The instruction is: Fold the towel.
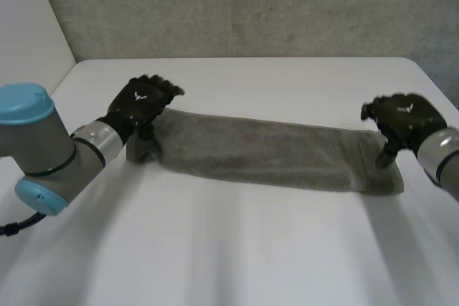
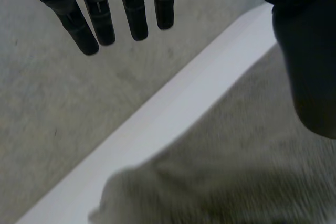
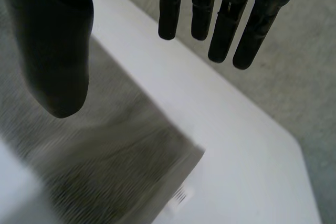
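One grey towel point(image 1: 272, 155) lies as a long strip across the white tabletop point(image 1: 237, 249). Two robot hands stand at its ends, the left robot hand point(image 1: 143, 102) over the left end and the right robot hand point(image 1: 403, 114) over the right. Both are spread wide, fingers straight and thumb apart, holding nothing; one rough grey wall point(image 1: 251, 5) rises behind the tabletop.
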You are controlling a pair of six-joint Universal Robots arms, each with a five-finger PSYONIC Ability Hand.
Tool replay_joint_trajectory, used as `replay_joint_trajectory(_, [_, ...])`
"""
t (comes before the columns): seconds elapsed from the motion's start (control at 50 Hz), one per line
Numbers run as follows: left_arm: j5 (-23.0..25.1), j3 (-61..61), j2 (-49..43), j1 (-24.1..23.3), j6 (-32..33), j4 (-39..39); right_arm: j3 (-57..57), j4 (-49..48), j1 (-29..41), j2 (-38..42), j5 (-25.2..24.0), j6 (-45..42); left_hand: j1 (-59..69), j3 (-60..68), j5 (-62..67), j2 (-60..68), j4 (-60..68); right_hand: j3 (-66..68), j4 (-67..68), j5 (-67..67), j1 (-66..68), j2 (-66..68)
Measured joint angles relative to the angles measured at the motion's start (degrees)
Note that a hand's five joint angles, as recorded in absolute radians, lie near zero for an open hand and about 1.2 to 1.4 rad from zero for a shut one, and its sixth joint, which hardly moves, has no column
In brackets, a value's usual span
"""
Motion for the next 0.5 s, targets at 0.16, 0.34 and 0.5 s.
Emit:
replay_joint_trajectory(0.16, [-7.17, -2.1, -0.84, 0.96, 0.61, 0.74, 7.55, -6.25, -3.82, 1.69, -0.97, -0.1, 4.4, 4.06, 4.46, 4.33, 4.41, 5.48, 4.97, 4.86, 5.81, 5.27])
replay_joint_trajectory(0.34, [-8.72, -2.06, -2.87, 1.45, 0.56, 0.88, 6.6, -7.31, -5.14, 9.09, -1.84, -2.3, 4.4, 4.07, 4.49, 4.33, 4.4, 5.5, 4.97, 4.95, 5.84, 5.26])
replay_joint_trajectory(0.5, [-8.54, -2.06, -4.41, 1.97, 0.51, 0.95, 5.44, -7.01, -6.26, 11.82, -1.84, -3.91, 4.39, 4.07, 4.42, 4.32, 4.4, 8.51, 8.1, 8.11, 9.03, 8.55])
